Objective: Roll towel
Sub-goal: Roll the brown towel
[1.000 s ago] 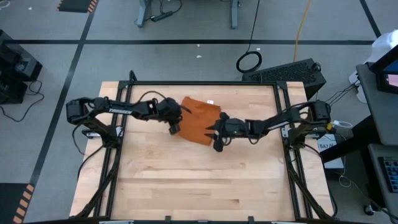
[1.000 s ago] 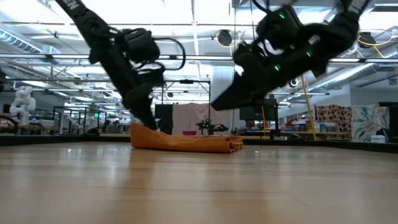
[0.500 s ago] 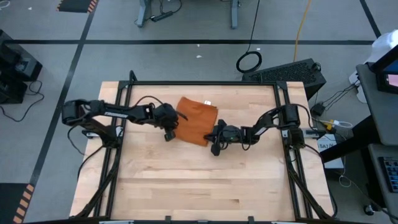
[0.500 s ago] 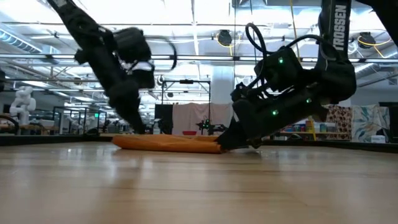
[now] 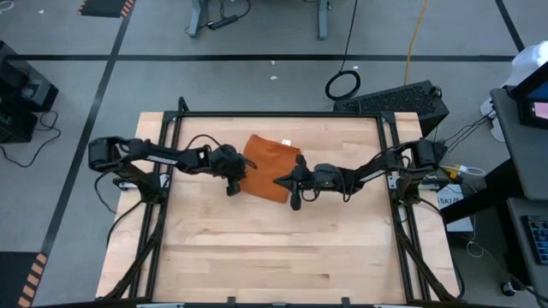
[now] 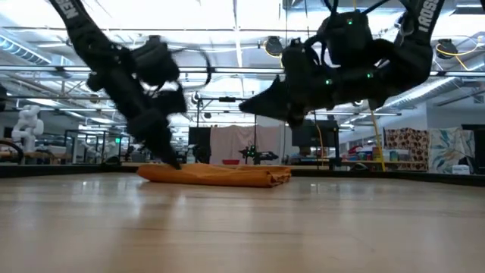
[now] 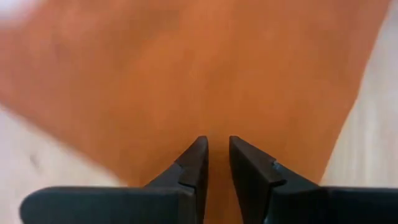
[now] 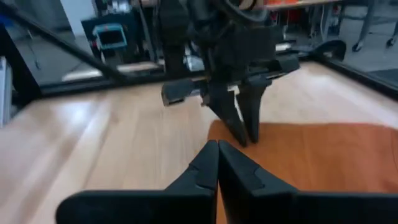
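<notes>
The rust-orange towel [image 5: 272, 164] lies flat on the wooden table [image 5: 274, 248], far of the middle, with its white tag [image 5: 288, 142] at its far edge. In the low view it is a low, flat strip [image 6: 220, 175]. My left gripper [image 7: 214, 144] stands at the towel's left edge [image 6: 173, 159], pointing down, its fingers nearly together on the cloth. My right gripper [image 8: 217, 144] is shut and holds nothing. It hangs in the air above the towel's right part [image 6: 244, 106], pointing toward the left arm. My left gripper comes down slanting from the table's left onto the towel just inside its left edge [image 8: 231, 142]. Its two fingertips [image 8: 244, 129] stand close together with cloth at their ends. I cannot tell whether they have one layer or several. The towel lies flat on the table.
A black metal frame [image 5: 387, 145] runs round the table's edges, and both arm bases sit at its left and right sides. Bare wood [image 5: 274, 257] stretches from the towel to the near edge.
My right gripper dropped to the towel's right end, then rose clear of it and now hangs above it. My left gripper moved a little toward the table's left and near edges. The towel's left end, raised a second ago, now lies flat.
</notes>
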Action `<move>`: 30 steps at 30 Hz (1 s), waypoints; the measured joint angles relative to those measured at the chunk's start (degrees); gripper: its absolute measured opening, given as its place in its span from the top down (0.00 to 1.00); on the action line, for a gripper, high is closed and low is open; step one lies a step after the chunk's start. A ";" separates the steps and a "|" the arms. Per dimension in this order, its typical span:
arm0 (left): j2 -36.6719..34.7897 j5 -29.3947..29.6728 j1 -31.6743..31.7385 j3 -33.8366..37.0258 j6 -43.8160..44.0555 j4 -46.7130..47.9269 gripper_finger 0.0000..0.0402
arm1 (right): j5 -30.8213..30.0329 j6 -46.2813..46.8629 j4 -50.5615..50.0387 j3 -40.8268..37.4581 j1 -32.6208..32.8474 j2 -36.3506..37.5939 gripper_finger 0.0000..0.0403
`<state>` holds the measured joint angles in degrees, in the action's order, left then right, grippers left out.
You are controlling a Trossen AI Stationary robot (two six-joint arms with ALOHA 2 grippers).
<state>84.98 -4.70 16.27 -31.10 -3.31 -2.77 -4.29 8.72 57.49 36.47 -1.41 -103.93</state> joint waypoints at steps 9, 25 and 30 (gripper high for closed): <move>1.46 0.08 -0.80 1.99 5.97 -1.00 0.83 | 0.23 1.22 -0.62 6.37 0.02 -16.22 1.00; -1.71 -1.98 -0.75 -0.84 -1.99 -14.05 0.83 | 8.13 5.36 -12.65 6.06 4.25 -7.86 1.00; 5.48 -1.29 1.01 -0.91 -1.53 -12.93 0.83 | 4.35 -1.17 -13.53 6.14 5.68 -0.39 1.00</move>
<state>90.46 -5.99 17.27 -32.01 -4.84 -15.70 0.06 7.56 43.97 42.61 4.27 -104.32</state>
